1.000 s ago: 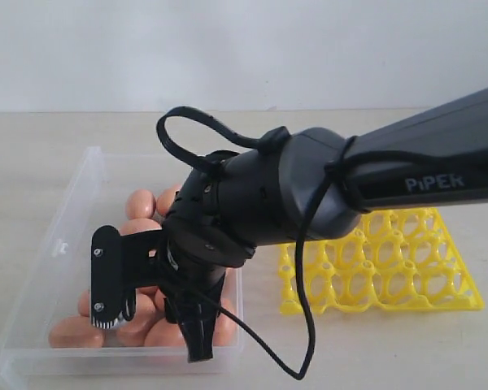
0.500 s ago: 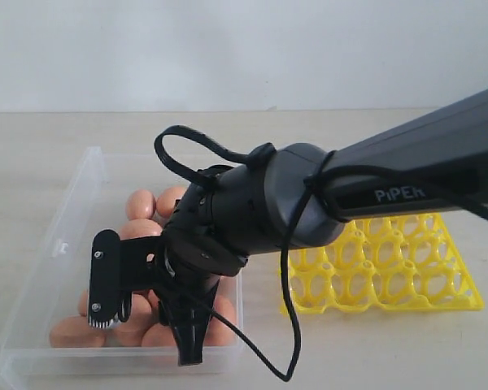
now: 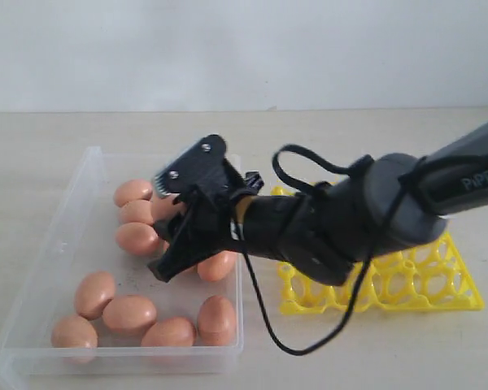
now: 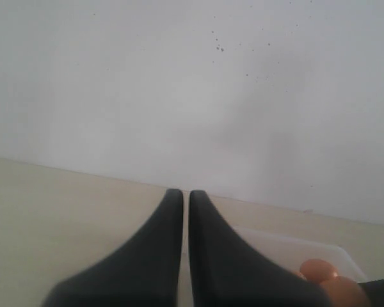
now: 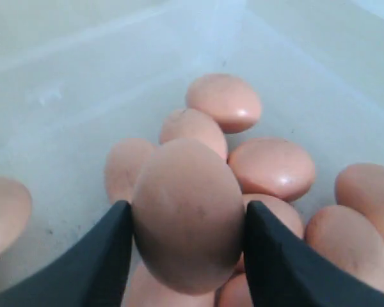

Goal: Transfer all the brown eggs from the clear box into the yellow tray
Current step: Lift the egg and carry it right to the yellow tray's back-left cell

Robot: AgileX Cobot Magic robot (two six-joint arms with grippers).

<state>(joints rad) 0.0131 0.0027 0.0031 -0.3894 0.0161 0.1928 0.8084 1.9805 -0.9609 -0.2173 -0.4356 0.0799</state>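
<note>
An orange-brown egg, smooth and faintly speckled, is gripped between the black fingers of the right gripper and held over the box. The box is a shallow rectangle of clear plastic with low walls and dark scuffs on its floor. In the exterior view at least nine more oval eggs are seen lying in it. Three are clustered toward its far left side, one lies by its right wall below the gripper, and five are grouped along its near end. The tray, a bright yellow openwork plastic grid of cups with small upright posts, is set on the pale beige surface just beside the box's right wall, and much of it is hidden behind the glossy black arm. The left gripper is seen closed, its dark tapered fingers brought almost together with nothing between them, before a plain white wall.
</note>
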